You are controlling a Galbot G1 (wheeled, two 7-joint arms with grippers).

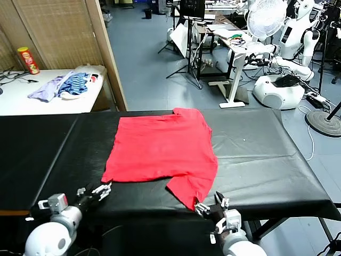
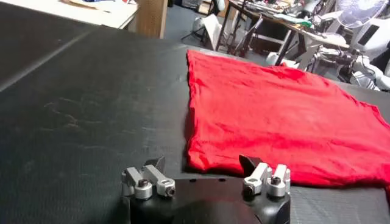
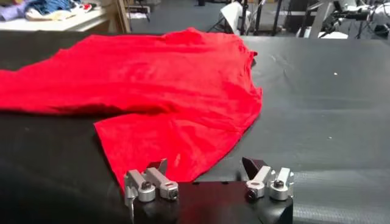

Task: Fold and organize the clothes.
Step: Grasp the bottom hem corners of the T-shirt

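With the red T-shirt flat on the black counter, I'd bring my wide right pincer squarely over its near sleeve (fabric bunches easily) while the left pincer, also wide, lines up with the near hem corner.

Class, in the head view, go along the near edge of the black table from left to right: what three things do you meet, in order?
Left pincer → red T-shirt → right pincer.
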